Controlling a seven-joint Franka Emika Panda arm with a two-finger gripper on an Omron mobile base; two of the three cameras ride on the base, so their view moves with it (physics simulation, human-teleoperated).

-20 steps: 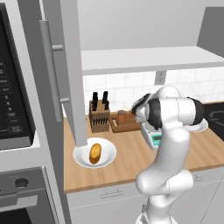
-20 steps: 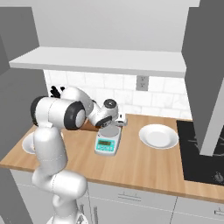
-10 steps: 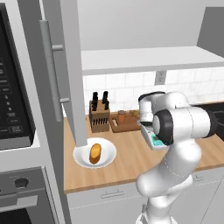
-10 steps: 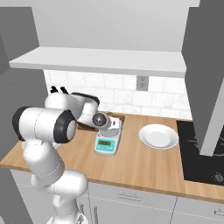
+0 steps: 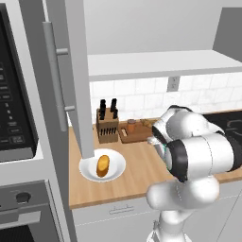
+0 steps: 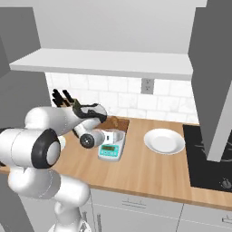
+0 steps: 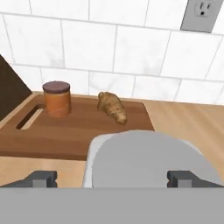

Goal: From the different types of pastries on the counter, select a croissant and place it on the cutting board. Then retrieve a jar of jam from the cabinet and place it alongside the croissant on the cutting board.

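On the mid-brown cutting board (image 7: 78, 131) the reddish-brown jar of jam (image 7: 57, 98) stands upright by the handle slot. The golden-brown croissant (image 7: 112, 107) lies just to its right, a small gap between them. My gripper (image 7: 113, 179) is open, fingertips (image 7: 41, 178) wide apart, holding nothing; it hangs in front of the board, above a scale's pale top. In the left base view the jar (image 5: 131, 125) sits on the board (image 5: 139, 134) behind my arm. The orange-yellow roll (image 5: 103, 165) rests on a white plate (image 5: 90, 171) on the counter (image 5: 142, 170). The grey cabinet door (image 5: 71, 80) stands open.
A green-and-white kitchen scale (image 6: 111, 148) sits just in front of the board. A knife block (image 5: 107, 124) stands left of the board, and an empty white plate (image 6: 164, 141) lies to the right. The black stove (image 6: 210, 158) is far right, the microwave (image 5: 14, 108) far left.
My arm has swung and drawn the hand back from the cutting board to above the scale. The jar and croissant stay on the board.
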